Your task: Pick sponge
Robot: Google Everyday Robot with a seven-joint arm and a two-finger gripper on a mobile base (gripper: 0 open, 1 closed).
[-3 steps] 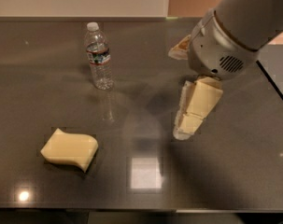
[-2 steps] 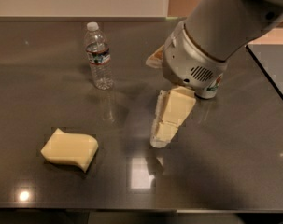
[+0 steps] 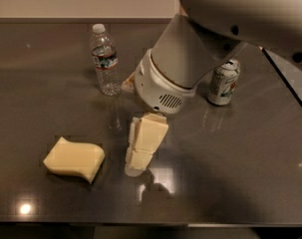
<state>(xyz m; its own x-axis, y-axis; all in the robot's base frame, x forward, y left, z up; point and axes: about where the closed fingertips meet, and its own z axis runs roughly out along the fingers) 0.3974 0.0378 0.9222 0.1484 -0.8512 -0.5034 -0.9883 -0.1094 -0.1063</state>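
The sponge (image 3: 73,159) is a pale yellow foam block with wavy sides. It lies flat on the dark table (image 3: 230,173) at the front left. My gripper (image 3: 134,169) hangs from the white wrist housing (image 3: 160,86) and points down and to the left, its tip well above the table. It stands to the right of the sponge, a short gap apart, and is not touching it. Nothing is held in it.
A clear water bottle (image 3: 105,61) stands upright behind the sponge, left of the wrist. A soda can (image 3: 223,82) stands at the right, behind my arm. The table's front edge runs along the bottom, and its right edge slants at the far right.
My arm has swung left and toward the front of the table, bringing the gripper much nearer the sponge. The soda can has come into view behind the arm. The sponge and the bottle have not moved.
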